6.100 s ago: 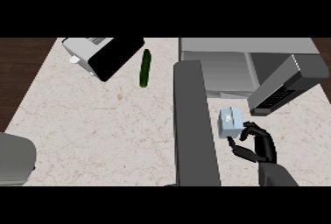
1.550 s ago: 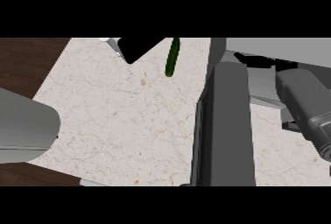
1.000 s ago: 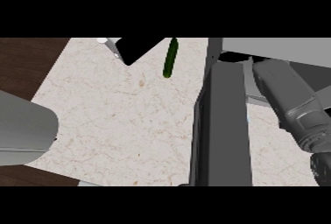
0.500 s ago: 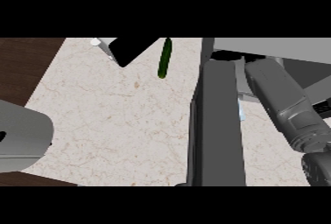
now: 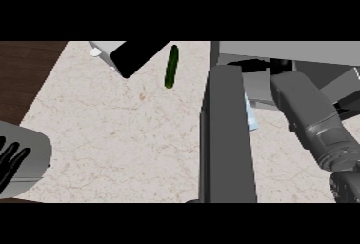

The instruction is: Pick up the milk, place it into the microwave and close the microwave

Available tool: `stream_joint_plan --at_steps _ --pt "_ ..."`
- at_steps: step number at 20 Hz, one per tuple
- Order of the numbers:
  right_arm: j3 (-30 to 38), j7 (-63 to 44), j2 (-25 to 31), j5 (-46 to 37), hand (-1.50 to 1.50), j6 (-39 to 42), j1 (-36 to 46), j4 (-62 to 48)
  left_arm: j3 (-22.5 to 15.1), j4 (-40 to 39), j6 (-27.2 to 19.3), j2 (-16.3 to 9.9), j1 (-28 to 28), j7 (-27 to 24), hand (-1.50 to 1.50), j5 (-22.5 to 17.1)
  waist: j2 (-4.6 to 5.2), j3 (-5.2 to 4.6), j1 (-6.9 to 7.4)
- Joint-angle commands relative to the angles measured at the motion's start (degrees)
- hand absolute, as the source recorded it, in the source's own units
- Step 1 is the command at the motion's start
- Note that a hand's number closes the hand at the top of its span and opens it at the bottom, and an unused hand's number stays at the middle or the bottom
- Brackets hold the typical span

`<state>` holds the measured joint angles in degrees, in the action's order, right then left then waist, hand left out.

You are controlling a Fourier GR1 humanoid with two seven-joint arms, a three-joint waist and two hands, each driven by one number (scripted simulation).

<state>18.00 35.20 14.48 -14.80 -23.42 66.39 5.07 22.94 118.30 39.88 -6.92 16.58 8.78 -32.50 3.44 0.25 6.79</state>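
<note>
- The left hand rests open at the counter's left edge.
- The right hand is hidden; only its forearm reaches into the microwave.
- The milk shows just behind the open microwave door.

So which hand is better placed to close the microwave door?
Right, probably: its forearm lies beside the open door, reaching toward the microwave. The left hand rests open at the lower-left edge, across the counter.

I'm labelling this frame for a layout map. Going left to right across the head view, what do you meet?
Left hand at the left edge → black-sided toaster → cucumber → open microwave door → milk carton, mostly hidden → right forearm.
</note>
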Motion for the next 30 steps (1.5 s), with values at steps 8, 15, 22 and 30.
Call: stream_joint_plan --at_steps 8,15,22,30 --pt "4.0 7.7 -0.4 4.8 -1.50 17.1 -7.3 0.6 -8.8 -1.0 7.9 4.9 3.1 -2.3 -1.50 4.2 -1.69 -0.04 -2.71" --pt "6.4 11.5 -3.2 8.4 -1.50 30.0 -12.1 1.1 -12.7 -6.9 12.6 5.0 0.4 -3.4 -1.50 12.6 -2.61 -0.17 -5.03" --pt "5.0 15.3 -6.3 9.4 -1.50 37.6 -21.3 4.3 -17.6 -9.9 8.9 6.9 -3.0 -8.7 -1.50 23.8 -3.73 -0.29 -7.48" --pt "0.4 19.0 -9.4 7.1 -1.50 32.9 -35.5 10.4 -20.4 -19.3 4.1 6.9 -8.8 -15.9 1.50 31.5 -4.27 -0.44 -9.41"
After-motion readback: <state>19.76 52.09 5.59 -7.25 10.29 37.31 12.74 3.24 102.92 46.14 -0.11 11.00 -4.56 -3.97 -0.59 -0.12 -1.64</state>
